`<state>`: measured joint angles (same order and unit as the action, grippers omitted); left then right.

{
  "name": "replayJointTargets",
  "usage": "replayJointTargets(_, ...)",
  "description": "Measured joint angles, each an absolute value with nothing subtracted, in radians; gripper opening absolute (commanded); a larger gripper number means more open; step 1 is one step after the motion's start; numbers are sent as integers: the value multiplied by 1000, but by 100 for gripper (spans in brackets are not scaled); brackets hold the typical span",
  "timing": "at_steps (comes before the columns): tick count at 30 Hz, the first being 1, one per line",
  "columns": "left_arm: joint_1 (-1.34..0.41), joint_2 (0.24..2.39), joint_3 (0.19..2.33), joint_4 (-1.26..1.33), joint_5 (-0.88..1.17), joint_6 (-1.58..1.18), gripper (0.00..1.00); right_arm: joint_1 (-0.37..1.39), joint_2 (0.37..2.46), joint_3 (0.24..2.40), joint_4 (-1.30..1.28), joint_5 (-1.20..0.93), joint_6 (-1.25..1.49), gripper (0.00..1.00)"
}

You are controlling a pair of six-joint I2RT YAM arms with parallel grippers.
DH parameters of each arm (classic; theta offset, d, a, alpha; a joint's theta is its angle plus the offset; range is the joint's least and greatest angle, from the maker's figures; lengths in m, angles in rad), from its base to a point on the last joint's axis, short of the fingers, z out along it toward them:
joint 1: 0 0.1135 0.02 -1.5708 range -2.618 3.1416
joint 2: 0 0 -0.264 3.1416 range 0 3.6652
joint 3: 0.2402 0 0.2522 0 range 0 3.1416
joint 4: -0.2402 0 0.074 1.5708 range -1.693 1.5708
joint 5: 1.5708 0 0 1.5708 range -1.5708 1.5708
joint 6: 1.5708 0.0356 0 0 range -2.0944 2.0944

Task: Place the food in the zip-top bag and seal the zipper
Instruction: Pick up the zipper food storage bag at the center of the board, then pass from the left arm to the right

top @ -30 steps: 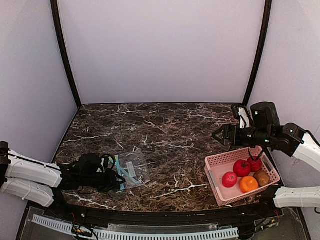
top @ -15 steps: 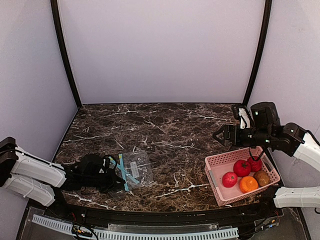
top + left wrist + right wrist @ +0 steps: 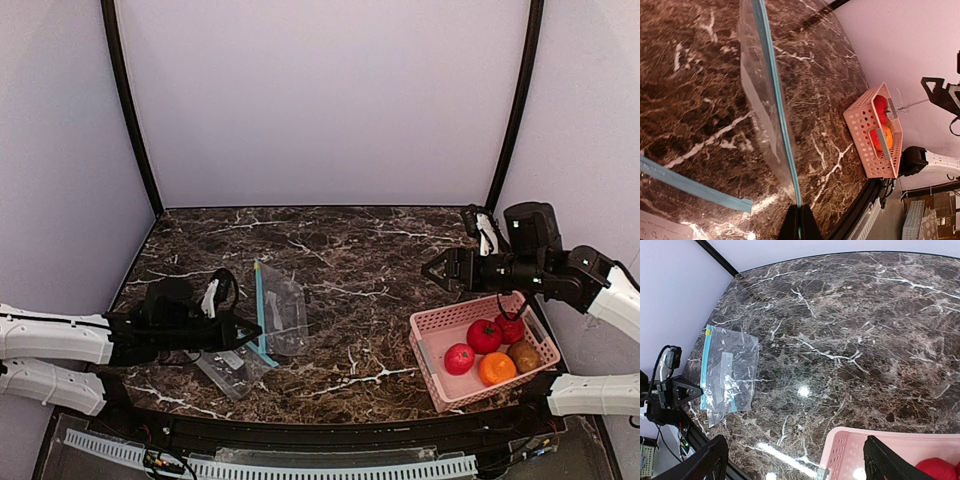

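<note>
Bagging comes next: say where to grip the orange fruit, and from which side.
Grip the orange fruit across its round middle, coming straight down: the walls of the pink basket and the red fruit and brown fruit beside it likely block sideways approaches.

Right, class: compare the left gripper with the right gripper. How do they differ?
The left gripper is shut, pinching the zip-top bag by its blue edge; the right gripper is open and empty. The left gripper sits low over the table; the right gripper hovers beside the pink basket. Both are black and two-fingered.

Three red fruits [image 3: 484, 335], one orange fruit [image 3: 497, 368], one brown fruit [image 3: 524, 355], one basket [image 3: 424, 340]
</note>
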<state>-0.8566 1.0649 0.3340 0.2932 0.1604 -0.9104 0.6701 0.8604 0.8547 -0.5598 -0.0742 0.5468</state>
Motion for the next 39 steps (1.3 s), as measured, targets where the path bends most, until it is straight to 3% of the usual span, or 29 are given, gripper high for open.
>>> replayJointTargets(9, -919, 1042, 502, 192, 319, -607, 1, 671, 924, 854, -453, -289, 492, 83)
replayJointTargets(21, -1130, 1214, 661, 118, 430, -513, 1, 689, 965, 830, -279, -659, 420, 69)
replayJointTargets(39, -1243, 1281, 738, 118, 534, -539, 1, 694, 1042, 738, -170, -931, 360, 73)
